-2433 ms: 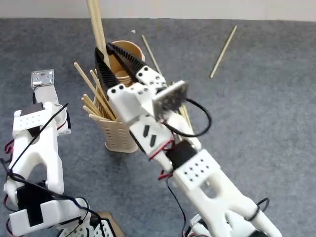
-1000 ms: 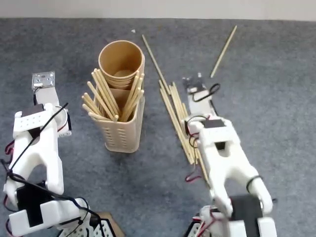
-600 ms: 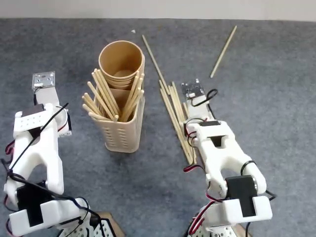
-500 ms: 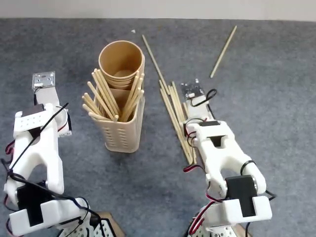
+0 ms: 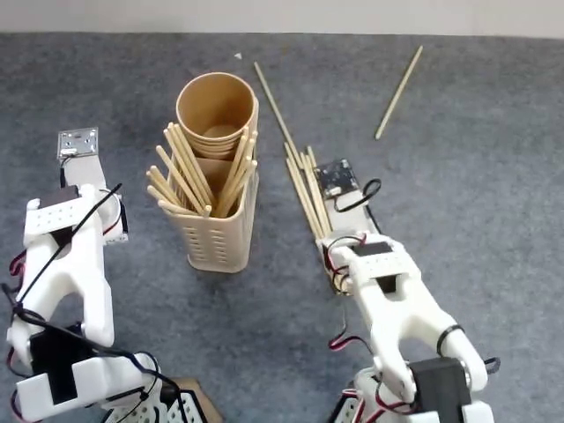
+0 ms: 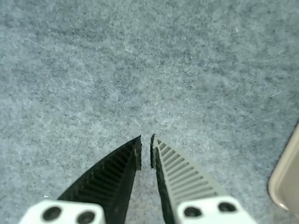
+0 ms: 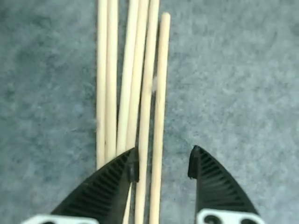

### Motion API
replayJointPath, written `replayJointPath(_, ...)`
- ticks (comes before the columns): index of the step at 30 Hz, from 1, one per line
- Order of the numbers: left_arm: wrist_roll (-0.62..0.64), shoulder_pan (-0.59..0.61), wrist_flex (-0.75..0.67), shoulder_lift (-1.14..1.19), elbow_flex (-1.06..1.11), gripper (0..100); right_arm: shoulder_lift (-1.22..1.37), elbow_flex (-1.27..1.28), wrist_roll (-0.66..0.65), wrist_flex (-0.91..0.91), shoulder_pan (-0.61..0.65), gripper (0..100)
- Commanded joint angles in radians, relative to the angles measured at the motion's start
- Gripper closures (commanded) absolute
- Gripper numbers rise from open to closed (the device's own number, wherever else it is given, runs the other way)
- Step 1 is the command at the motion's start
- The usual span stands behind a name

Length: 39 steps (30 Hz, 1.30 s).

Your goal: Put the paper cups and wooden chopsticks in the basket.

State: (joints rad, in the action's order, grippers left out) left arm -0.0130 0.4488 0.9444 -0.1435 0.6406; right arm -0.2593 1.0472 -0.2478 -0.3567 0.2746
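Note:
A beige slotted basket [image 5: 218,231] stands upright on the grey carpet, with stacked paper cups [image 5: 217,107] and several wooden chopsticks [image 5: 188,179] inside it. To its right a loose bundle of chopsticks [image 5: 306,188] lies on the carpet. My right arm [image 5: 377,275] is bent over that bundle. In the right wrist view my right gripper [image 7: 162,161] is open just above these chopsticks [image 7: 106,70], with two sticks between its fingers. Left of the basket, my left gripper [image 6: 145,151] is shut over bare carpet, holding nothing.
Two single chopsticks lie farther back, one [image 5: 271,95] behind the bundle and one [image 5: 399,79] at the far right. The basket's corner [image 6: 286,179] shows close beside my left gripper. My left arm [image 5: 63,256] stands at the left edge.
My right arm, earlier above the basket with chopsticks in its gripper, let them go into the basket and swung right. It now sits low over the loose bundle. The left arm has not moved.

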Motion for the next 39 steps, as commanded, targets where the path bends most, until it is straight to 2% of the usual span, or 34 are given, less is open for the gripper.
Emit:
replayJointPath(1, 0.008, -0.015, -0.011, -0.008, -0.004, 93, 0.054, -0.001, -0.012, 0.03, 0.002, 81.3)
replayJointPath(5, 0.008, -0.015, -0.011, -0.008, -0.002, 93, 0.124, -0.074, -0.009, 0.025, -0.028, 83.4)
replayJointPath(8, 0.008, -0.015, -0.009, -0.01, -0.002, 93, 0.179, -0.131, -0.008, 0.025, -0.056, 98.1)
replayJointPath(9, 0.008, -0.015, -0.008, -0.012, -0.002, 93, 0.202, -0.145, -0.008, 0.025, -0.059, 99.8)
replayJointPath(15, 0.008, -0.015, -0.006, -0.015, -0.002, 93, 0.251, -0.199, -0.006, 0.024, -0.059, 99.3)
replayJointPath(17, 0.008, -0.015, -0.006, -0.013, -0.002, 93, 0.194, -0.208, 0.006, 0.025, -0.053, 99.3)
replayJointPath(18, 0.008, -0.015, -0.006, -0.012, -0.002, 93, 0.151, -0.206, 0.054, 0.028, -0.047, 99.3)
replayJointPath(21, 0.008, -0.015, -0.009, -0.01, -0.002, 93, -0.033, -0.203, 0.302, 0.031, -0.076, 99.3)
replayJointPath(23, 0.008, -0.015, -0.009, -0.01, -0.004, 93, -0.183, -0.203, 0.396, 0.059, -0.11, 99.3)
replayJointPath(27, 0.008, -0.015, -0.009, -0.01, -0.004, 93, -0.479, -0.189, 0.396, 0.226, -0.12, 99.3)
replayJointPath(30, 0.008, -0.015, -0.011, -0.01, -0.005, 93, -0.671, -0.143, 0.396, 0.239, -0.05, 99.3)
replayJointPath(33, 0.008, -0.015, -0.011, -0.01, -0.007, 93, -0.808, -0.127, 0.419, 0.268, 0.074, 99.3)
replayJointPath(39, 0.008, -0.013, -0.011, -0.01, -0.002, 93, -0.848, -0.125, 0.465, 0.504, 0.228, 99.3)
